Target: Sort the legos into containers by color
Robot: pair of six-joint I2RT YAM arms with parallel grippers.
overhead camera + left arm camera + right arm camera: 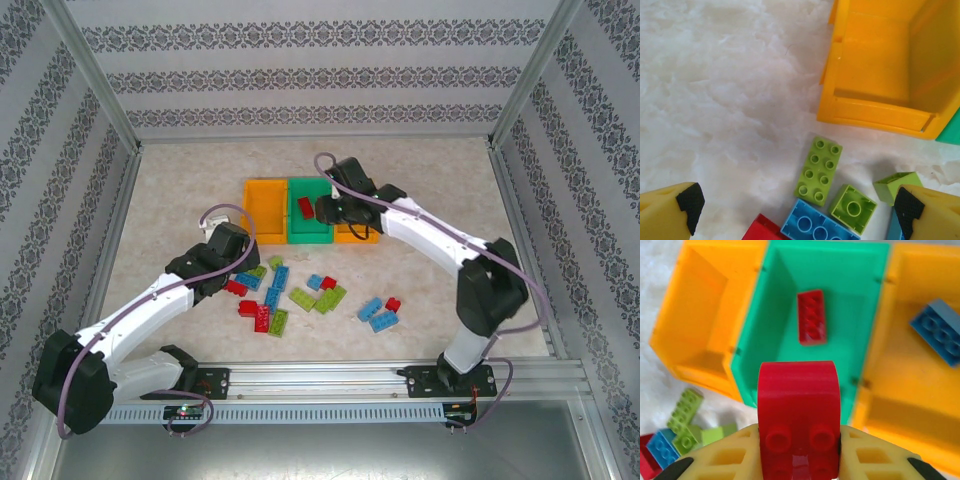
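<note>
Early: green bin (860, 315) has 1 red, rt orange bin (900, 405) 1 blue (most legos (303, 298) loose). Now right gripper (800, 460) clamps red brick (797, 400); left gripper (797, 205) wide.

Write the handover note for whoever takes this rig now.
Right gripper shut on a red arched plastic brick, by the green plastic middle bin.
Left gripper open, empty, over loose bricks on the table.
Done: one red studded brick in the green bin, one blue brick in the orange bin on its right.
Left: drop the held brick; sort the scattered red, blue and lime bricks; other orange bin has none yet.
</note>
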